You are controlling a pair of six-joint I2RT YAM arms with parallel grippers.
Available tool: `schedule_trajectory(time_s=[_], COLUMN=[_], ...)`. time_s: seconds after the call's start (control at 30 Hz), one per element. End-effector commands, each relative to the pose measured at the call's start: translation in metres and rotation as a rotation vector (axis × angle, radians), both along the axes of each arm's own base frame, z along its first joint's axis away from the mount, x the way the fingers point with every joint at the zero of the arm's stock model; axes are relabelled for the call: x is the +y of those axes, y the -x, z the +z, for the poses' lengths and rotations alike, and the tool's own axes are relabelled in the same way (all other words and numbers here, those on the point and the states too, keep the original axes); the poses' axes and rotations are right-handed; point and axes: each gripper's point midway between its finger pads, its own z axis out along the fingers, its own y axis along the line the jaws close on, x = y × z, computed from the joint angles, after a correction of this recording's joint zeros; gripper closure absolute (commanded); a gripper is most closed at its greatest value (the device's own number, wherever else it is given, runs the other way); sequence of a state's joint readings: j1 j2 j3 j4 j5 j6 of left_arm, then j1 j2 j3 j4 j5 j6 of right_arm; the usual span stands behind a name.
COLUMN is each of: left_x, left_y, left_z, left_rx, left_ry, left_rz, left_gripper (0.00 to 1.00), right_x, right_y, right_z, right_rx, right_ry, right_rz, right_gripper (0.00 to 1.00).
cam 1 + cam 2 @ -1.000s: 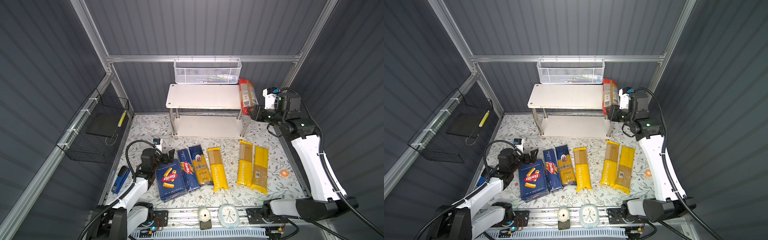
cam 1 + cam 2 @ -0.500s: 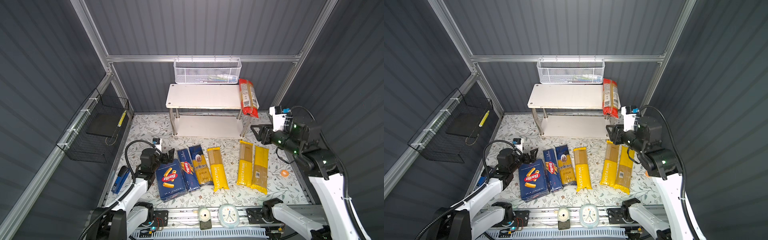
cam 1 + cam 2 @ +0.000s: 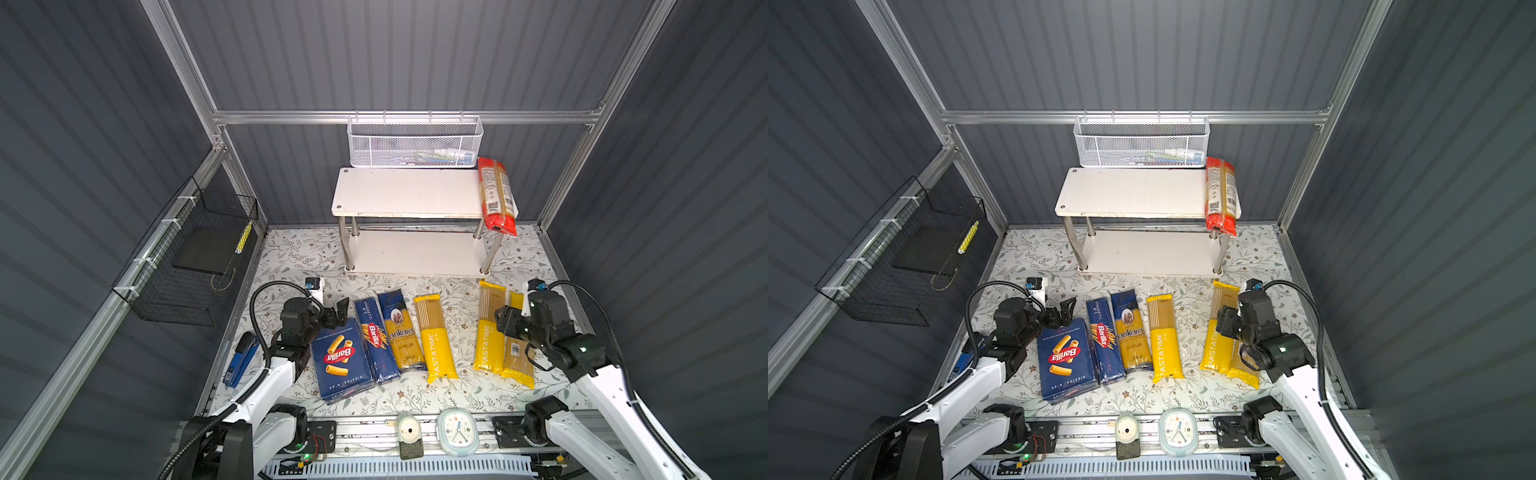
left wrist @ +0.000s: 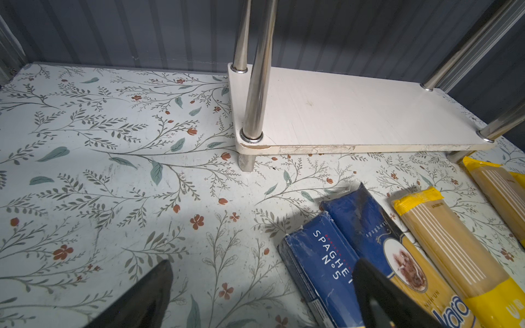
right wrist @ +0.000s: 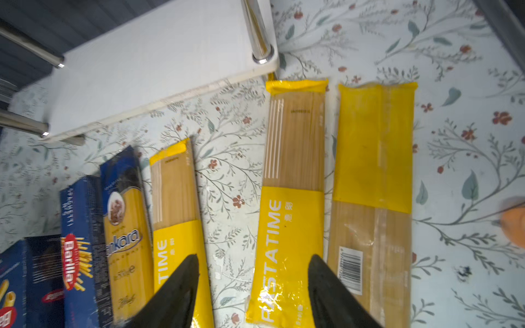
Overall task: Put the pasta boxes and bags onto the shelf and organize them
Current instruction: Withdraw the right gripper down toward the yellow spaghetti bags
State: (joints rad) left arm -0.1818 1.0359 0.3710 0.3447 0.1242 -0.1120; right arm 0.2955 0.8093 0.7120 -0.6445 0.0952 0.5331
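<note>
Yellow plastic film is what you are about to handle. The long slim yellow PASTATIME spaghetti bag point(image 5: 292, 170) is lying flat on the floral-patterned surface point(image 3: 459, 309). It is just beside the yellow-and-clear barcode spaghetti bag point(image 5: 375, 159) and in front of the white two-tier shelf with chrome legs point(image 3: 399, 191).

Your right pincer point(image 5: 252, 257) is hanging over the bag's printed half with its jaws apart and nothing between them. That wrist view is slightly smeared, so I cannot tell whether the tips are touching the film.

I am judging this bag to be light, with a slick skin and a brittle bundle inside. The strands are probably stiffening it lengthwise, yet a hold near one end would likely let it droop and twist. You are better off taking it across its narrow width near the middle, squeezing gently. The neighbouring bag is leaving little room for a finger on that side.

Your left pincer point(image 4: 262, 261) is also standing open and empty, by the far end of the wide dark blue Barilla rigatoni box point(image 3: 343, 357). That box looks like stiff cardboard and should tolerate a firmer hold on its edges.

The red-and-clear spaghetti bag point(image 3: 496, 195) is already lying on the shelf's top board at the right end, overhanging the front edge.
</note>
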Motion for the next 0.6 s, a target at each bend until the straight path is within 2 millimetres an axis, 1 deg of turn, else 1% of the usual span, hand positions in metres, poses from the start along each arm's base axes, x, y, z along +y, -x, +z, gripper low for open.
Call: schedule_trajectory(time_s=[0.0, 0.1, 0.17, 0.27, 0.3, 0.33, 0.4, 0.57], left_x=[0.001, 0.001, 0.001, 0.001, 0.001, 0.001, 0.003, 0.002], left_y=[0.0, 0.0, -0.001, 0.0, 0.0, 0.0, 0.0, -0.002], left_z=[0.005, 0.004, 0.005, 0.005, 0.005, 0.005, 0.006, 0.004], left_rx=[-0.029, -0.025, -0.025, -0.028, -0.03, -0.03, -0.032, -0.022], left_ry=[-0.006, -0.007, -0.007, -0.006, -0.007, -0.007, -0.006, -0.008], left_rz=[0.0, 0.0, -0.001, 0.0, -0.001, 0.002, 0.011, 0.006], left_gripper=[0.01, 0.01, 0.01, 0.0, 0.01, 0.01, 0.0, 0.0], right_x=[0.003, 0.004, 0.006, 0.01, 0.011, 0.01, 0.002, -0.01], right_y=[-0.017, -0.023, -0.026, -0.031, -0.033, -0.035, -0.038, -0.048], right_z=[-0.008, -0.027, -0.039, -0.056, -0.057, -0.066, -0.071, -0.078], right_rx=[-0.005, 0.098, 0.142, 0.161, 0.149, 0.168, 0.171, 0.18], right_ry=[-0.025, 0.01, 0.025, 0.024, 0.022, 0.031, 0.048, 0.056], right_rz=[-0.048, -0.053, -0.045, -0.026, -0.019, -0.025, -0.067, -0.11], right_gripper=[0.31, 0.23, 0.2, 0.16, 0.15, 0.12, 0.07, 0.01])
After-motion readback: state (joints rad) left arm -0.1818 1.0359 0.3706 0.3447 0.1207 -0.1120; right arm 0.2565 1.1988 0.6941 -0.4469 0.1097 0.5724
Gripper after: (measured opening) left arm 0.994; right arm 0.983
